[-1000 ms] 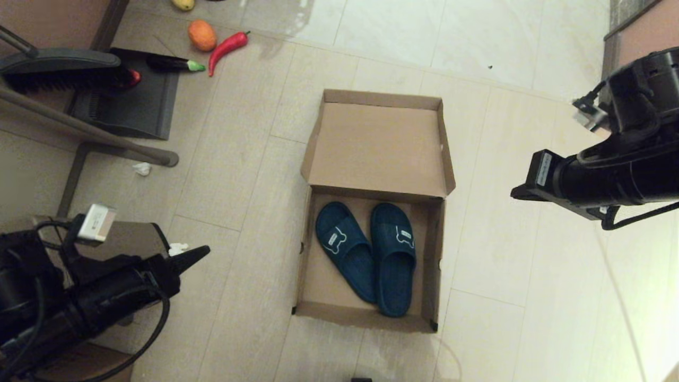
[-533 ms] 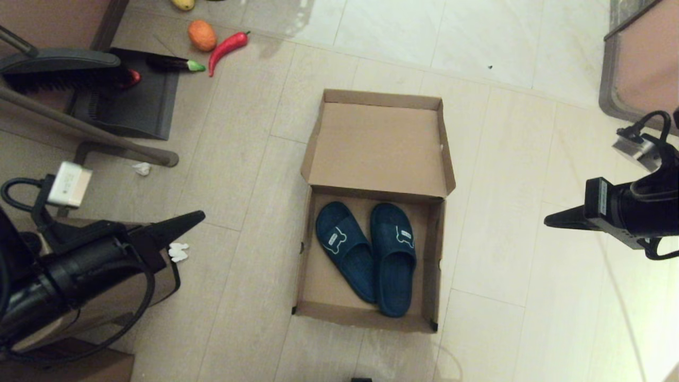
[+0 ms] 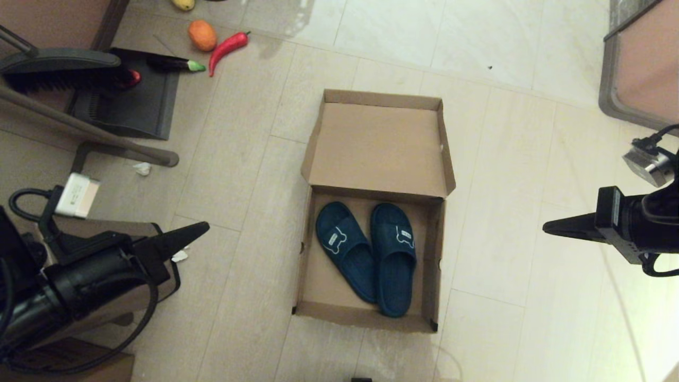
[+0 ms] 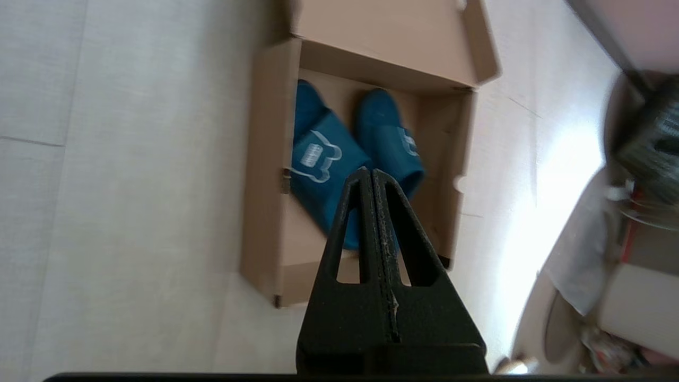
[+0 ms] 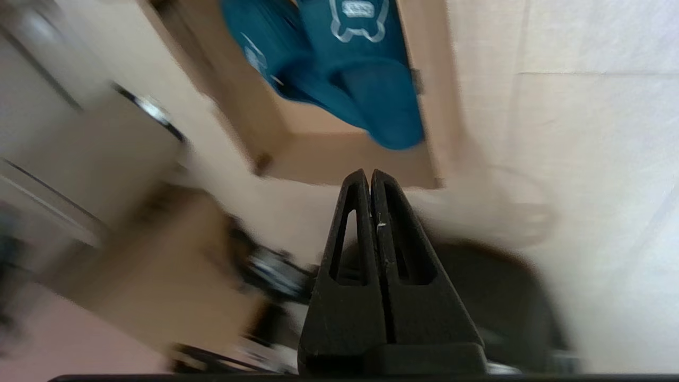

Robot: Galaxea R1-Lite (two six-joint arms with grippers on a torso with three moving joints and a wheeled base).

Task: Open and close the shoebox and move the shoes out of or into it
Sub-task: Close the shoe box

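Floor (image 3: 509, 159): large pale beige tiles with thin grout lines, glossy patch of reflected light at far middle. Far left: black dustpan (image 3: 132, 101) lying flat, dark brush (image 3: 58, 69) over it, long grey handle (image 3: 90, 130) running diagonally. Beyond it an orange fruit (image 3: 202, 35), red chili (image 3: 227, 46), small eggplant (image 3: 172, 64). White paper scrap (image 3: 141, 168) on tile. Far right corner: brown panel with grey frame (image 3: 636, 69). Brown furniture at far left corner.

The left claw (image 3: 204, 228) and the right claw (image 3: 546, 228) both hang well above the floor at the robot's sides, fingers pressed together, tips pointing inward.
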